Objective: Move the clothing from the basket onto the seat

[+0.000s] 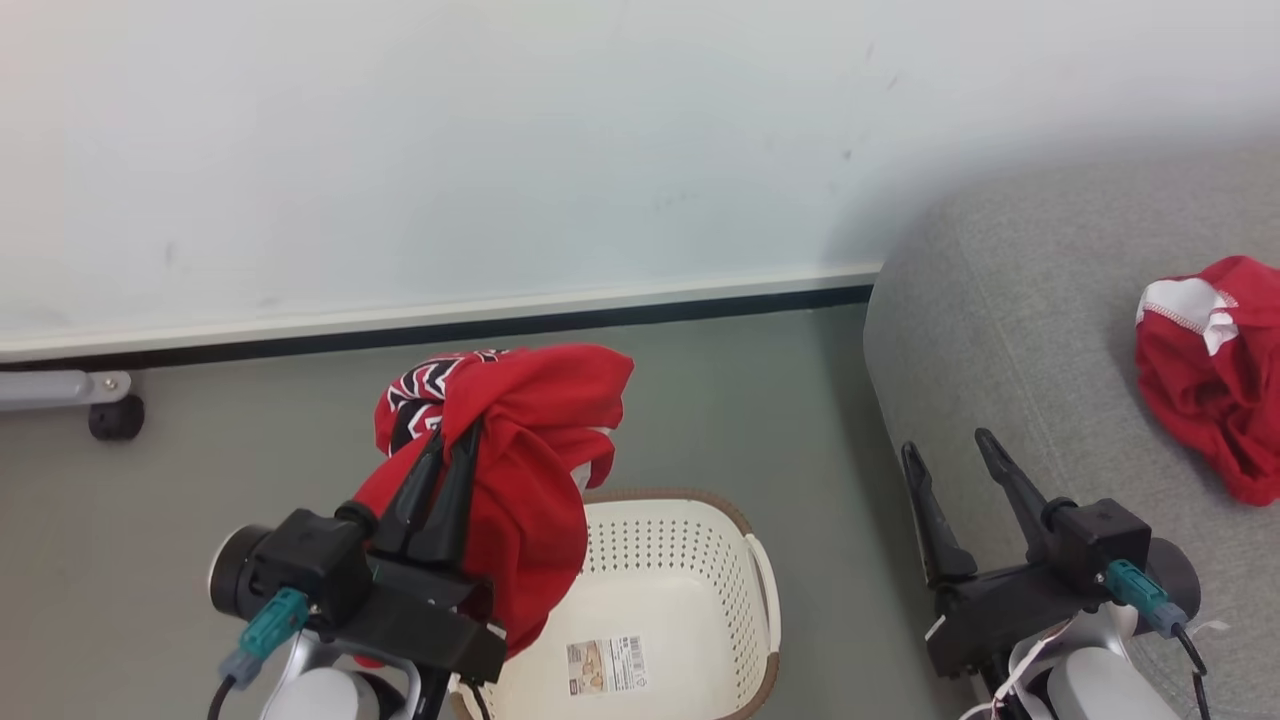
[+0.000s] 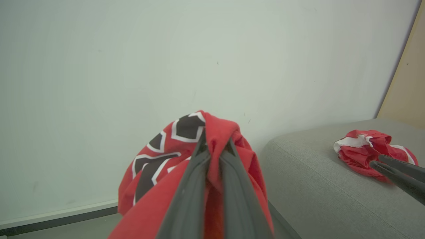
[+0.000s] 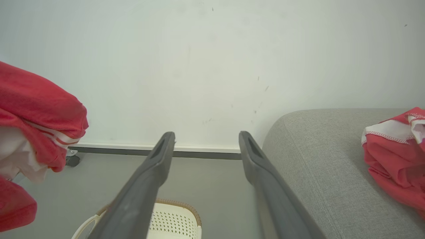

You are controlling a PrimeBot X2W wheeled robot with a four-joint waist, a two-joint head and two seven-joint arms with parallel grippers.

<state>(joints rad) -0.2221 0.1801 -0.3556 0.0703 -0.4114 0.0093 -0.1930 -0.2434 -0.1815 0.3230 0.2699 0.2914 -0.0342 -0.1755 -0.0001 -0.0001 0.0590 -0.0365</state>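
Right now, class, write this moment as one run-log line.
left pincer: shut on red fabric jersey, hanging over cream perforated plastic basket | right pincer: open | second red garment: on grey woven seat

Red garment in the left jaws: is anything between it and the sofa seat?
Only the robot's own right jaws, standing open at the seat's near edge, lie between the held garment and the cushion. A second red garment already lies farther right on the seat, with bare fabric beside it.

Pale plain wall (image 1: 500,150) across 12 o'clock, white skirting (image 1: 450,312) with dark strip under it. Grey-green floor (image 1: 250,450) below. Black caster (image 1: 115,418) under grey bar (image 1: 50,388) at 9 o'clock. Soft even light.
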